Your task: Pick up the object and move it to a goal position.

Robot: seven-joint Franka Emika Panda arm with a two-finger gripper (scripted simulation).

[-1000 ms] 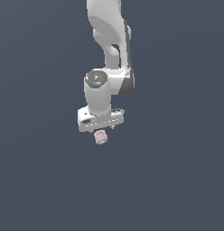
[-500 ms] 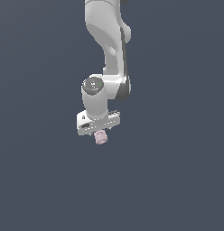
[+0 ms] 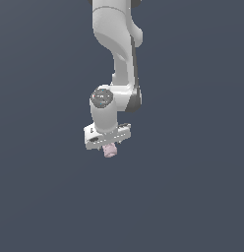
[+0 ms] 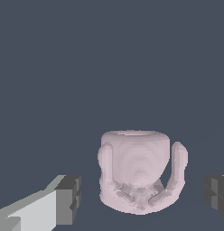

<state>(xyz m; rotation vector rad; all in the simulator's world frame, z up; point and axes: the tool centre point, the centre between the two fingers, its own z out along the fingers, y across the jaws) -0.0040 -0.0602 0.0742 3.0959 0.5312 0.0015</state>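
Note:
The object (image 3: 110,151) is a small pale pink lumpy blob, seen just below the white hand in the exterior view. In the wrist view the object (image 4: 136,173) looks like a rounded cup shape with side lobes and sits between the two dark fingertips (image 4: 68,200). My gripper (image 4: 143,200) straddles it and is open, with a narrow gap between each fingertip and the blob. In the exterior view the gripper (image 3: 109,146) points downward and its fingers are mostly hidden behind the hand's body.
A uniform dark grey-blue surface fills both views. The white arm (image 3: 116,49) rises from the hand to the picture's top edge in the exterior view.
The wrist and upper arm have sunk slightly and shifted a little toward the exterior view's left. The pink object has stayed in the same place under the hand.

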